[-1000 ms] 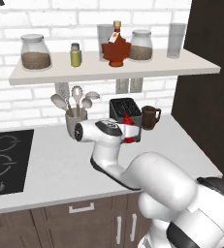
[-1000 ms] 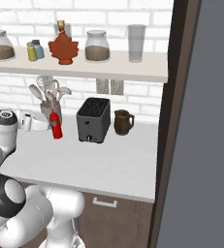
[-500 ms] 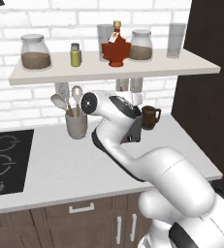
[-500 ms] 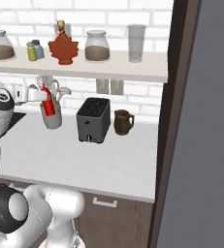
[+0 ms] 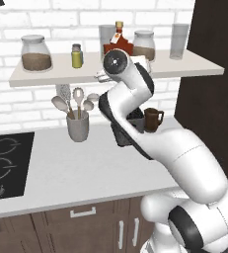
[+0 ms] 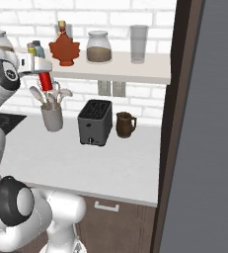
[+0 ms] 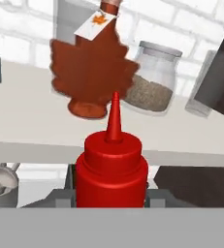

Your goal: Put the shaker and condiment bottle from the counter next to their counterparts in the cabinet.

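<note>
Red squeeze condiment bottle [image 7: 111, 164] is clamped upright between the gripper [image 6: 42, 74] fingers, nozzle pointing up, lifted off the counter [image 5: 86, 168] to about shelf-edge height. In the right base view the bottle [image 6: 45, 79] hangs just in front of and slightly below the cabinet [image 6: 135, 71] board, left of the maple-leaf bottle [image 6: 64, 48]. From the hand camera the maple-leaf bottle [image 7: 91, 72] stands on the shelf right behind the held bottle, tag on its neck, with a glass jar of brown grains [image 7: 152, 80] to its right and a tall empty glass [image 7: 210, 82] further right. Yellow-olive shaker [image 5: 76, 56] already sits on the shelf, between a big grain jar [image 5: 36, 53] and the arm's wrist; in the right view the pale blue shaker [image 6: 38, 48] stands beside it. On the counter: grey utensil cup [image 5: 78, 126] with spoons, black toaster [image 6: 95, 122], brown mug [image 6: 125, 124], all near the wall. Stovetop [image 5: 4, 163] at counter's left end.
</note>
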Available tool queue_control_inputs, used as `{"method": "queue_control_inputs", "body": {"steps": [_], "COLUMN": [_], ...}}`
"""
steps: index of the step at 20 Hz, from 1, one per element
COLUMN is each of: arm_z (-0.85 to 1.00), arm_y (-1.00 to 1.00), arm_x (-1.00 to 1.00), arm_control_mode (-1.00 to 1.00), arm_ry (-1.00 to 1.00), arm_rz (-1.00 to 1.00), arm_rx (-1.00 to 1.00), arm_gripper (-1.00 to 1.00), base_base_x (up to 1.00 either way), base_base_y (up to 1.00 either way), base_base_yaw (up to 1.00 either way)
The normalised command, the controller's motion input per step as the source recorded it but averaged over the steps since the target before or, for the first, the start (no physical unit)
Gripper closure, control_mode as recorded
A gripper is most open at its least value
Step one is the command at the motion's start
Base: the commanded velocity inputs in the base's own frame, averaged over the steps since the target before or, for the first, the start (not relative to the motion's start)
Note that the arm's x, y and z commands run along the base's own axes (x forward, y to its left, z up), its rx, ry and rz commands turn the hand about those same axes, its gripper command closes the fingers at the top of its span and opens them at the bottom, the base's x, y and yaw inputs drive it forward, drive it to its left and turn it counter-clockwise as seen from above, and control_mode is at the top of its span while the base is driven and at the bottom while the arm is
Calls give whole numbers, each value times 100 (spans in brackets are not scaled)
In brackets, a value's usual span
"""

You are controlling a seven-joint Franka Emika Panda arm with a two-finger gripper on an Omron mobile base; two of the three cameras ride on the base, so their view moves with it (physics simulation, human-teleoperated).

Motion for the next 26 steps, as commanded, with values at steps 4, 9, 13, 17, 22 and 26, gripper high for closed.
{"method": "queue_control_inputs", "body": {"steps": [4,9,13,17,22,26], "arm_z": [85,67,16,0,-28,-12], "arm_y": [2,0,0,0,0,0], "arm_x": [11,20,6,0,8,25], "arm_control_mode": [-100,-100,-100,-100,-100,-100], "arm_ry": [-5,-15,-27,-1,0,1], "arm_rz": [21,26,16,0,0,0], "arm_rx": [22,34,14,0,-10,-2], "arm_gripper": [100,100,100,100,100,100], "base_base_x": [0,0,0,0,0,0], "base_base_y": [0,0,0,0,0,0], "base_base_yaw": [0,0,0,0,0,0]}}
